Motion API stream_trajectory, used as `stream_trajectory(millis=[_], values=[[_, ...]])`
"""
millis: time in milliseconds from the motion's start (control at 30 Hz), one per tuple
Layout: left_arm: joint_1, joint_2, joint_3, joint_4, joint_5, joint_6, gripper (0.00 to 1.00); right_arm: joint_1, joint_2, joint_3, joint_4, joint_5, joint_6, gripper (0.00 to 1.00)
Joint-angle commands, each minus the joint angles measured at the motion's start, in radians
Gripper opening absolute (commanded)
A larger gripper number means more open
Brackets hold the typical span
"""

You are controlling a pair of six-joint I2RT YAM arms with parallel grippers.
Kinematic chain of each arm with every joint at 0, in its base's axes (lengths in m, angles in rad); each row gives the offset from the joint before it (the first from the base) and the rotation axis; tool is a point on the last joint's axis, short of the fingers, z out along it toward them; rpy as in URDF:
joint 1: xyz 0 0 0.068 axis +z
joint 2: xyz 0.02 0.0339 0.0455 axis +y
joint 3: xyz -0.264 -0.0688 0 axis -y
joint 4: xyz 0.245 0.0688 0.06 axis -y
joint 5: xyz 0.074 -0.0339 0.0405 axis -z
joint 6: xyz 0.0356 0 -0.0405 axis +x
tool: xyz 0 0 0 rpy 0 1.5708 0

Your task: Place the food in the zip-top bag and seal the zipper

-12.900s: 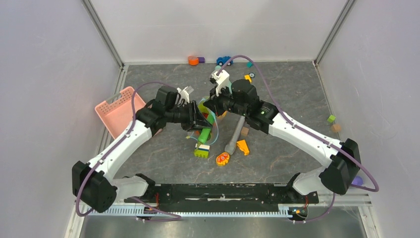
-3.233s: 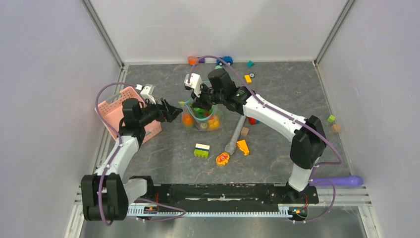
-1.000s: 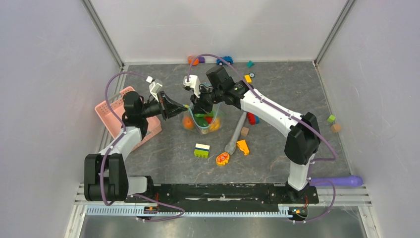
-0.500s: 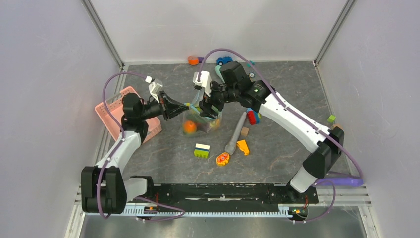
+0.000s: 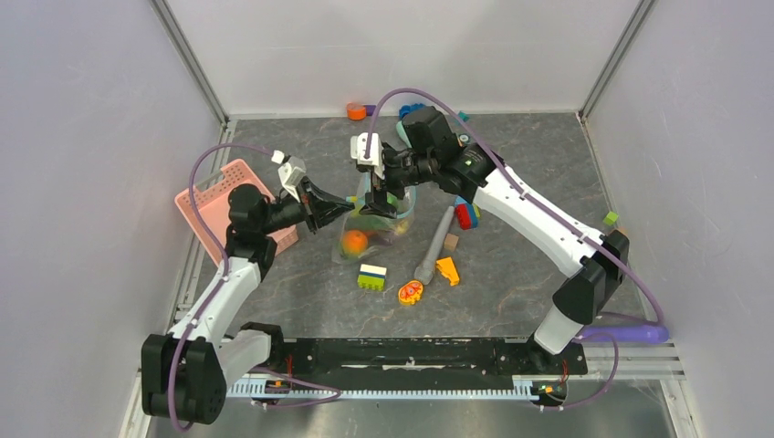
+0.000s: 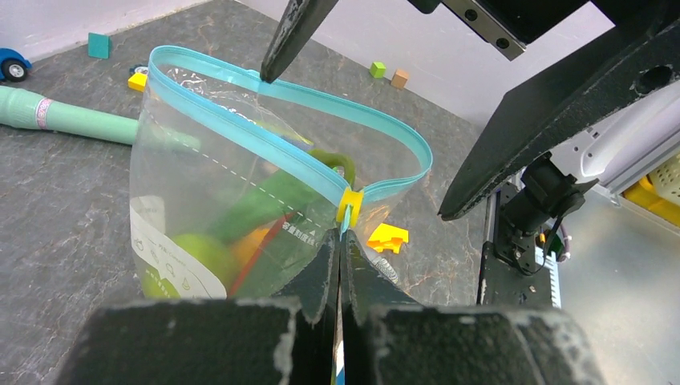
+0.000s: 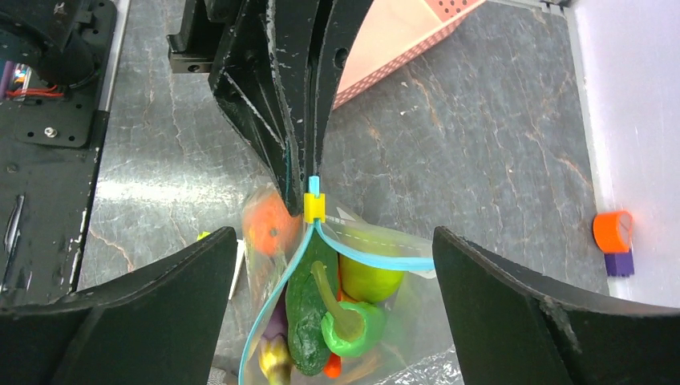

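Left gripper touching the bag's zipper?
Touching. Left wrist view: the left gripper is pinched shut on the end of the zipper, right below the yellow slider.

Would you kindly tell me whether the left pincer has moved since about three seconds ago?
Yes. The left pincer has moved right, away from the pink basket, and now grips the zip-top bag.

The bag (image 5: 388, 228) mouth is held wide, yet it is straddled by the right gripper (image 7: 333, 241), so entry is left only between its spread fingers. The near end of the zipper (image 6: 240, 135) is taken up by the left gripper (image 6: 340, 249), clamped on it. On the right, a grey stick (image 5: 433, 248) and blocks (image 5: 465, 216) are crowded close. Open floor is seen between the basket (image 5: 217, 203) and the striped block (image 5: 371, 276).
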Motion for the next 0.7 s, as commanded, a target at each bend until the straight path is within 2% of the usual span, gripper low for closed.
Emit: stream_trajectory(millis=[0, 200, 433, 500, 633, 667], values=[[-0.009, -0.045, -0.007, -0.005, -0.03, 0.081, 0.02, 0.001, 0.012, 0.032, 0.025, -0.099, -0.092, 0.94], [-0.012, -0.05, 0.0, -0.036, -0.019, 0.112, 0.02, 0.006, 0.032, 0.033, 0.015, -0.15, -0.099, 0.75], [-0.012, -0.05, 0.005, -0.063, -0.001, 0.135, 0.02, 0.014, 0.069, 0.062, 0.014, -0.113, -0.087, 0.68], [-0.012, -0.049, 0.01, -0.07, 0.005, 0.141, 0.02, 0.014, 0.082, 0.072, 0.012, -0.11, -0.078, 0.6], [-0.012, -0.046, 0.023, -0.1, 0.014, 0.154, 0.02, 0.019, 0.11, 0.093, 0.002, -0.108, -0.066, 0.55], [-0.012, -0.043, 0.025, -0.108, 0.018, 0.161, 0.02, 0.021, 0.118, 0.1, -0.003, -0.099, -0.059, 0.51]])
